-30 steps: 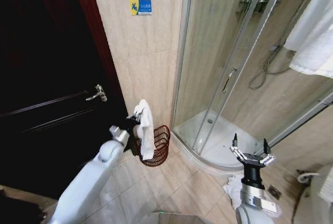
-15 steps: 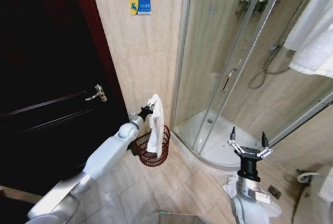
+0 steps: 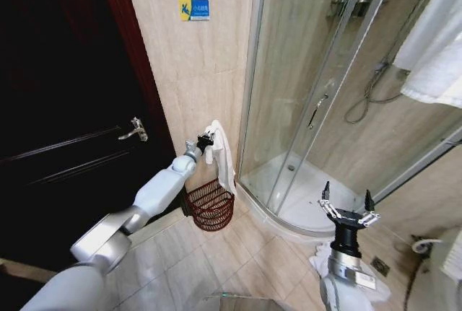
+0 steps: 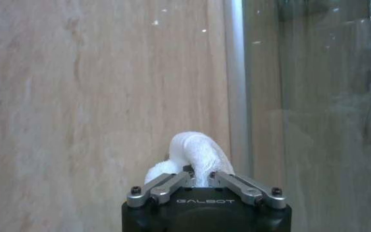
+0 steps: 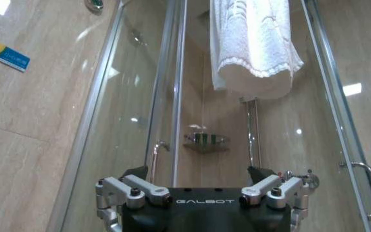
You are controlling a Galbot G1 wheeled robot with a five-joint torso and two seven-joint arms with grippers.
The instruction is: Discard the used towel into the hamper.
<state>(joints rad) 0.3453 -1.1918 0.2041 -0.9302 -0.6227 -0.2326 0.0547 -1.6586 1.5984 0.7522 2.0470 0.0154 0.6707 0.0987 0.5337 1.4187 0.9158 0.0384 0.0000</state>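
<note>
White towel pinched between closed fingers of left gripper, bunched above the fingertips, rest hanging down beside the shower frame, above the far rim of reddish-brown wire hamper on the tile floor. Nearer, right gripper idle by the shower base, fingers spread wide, holding nothing.

White towel in a black left claw — dark reddish-brown open-weave hamper, beige veined wall tiles.
</note>
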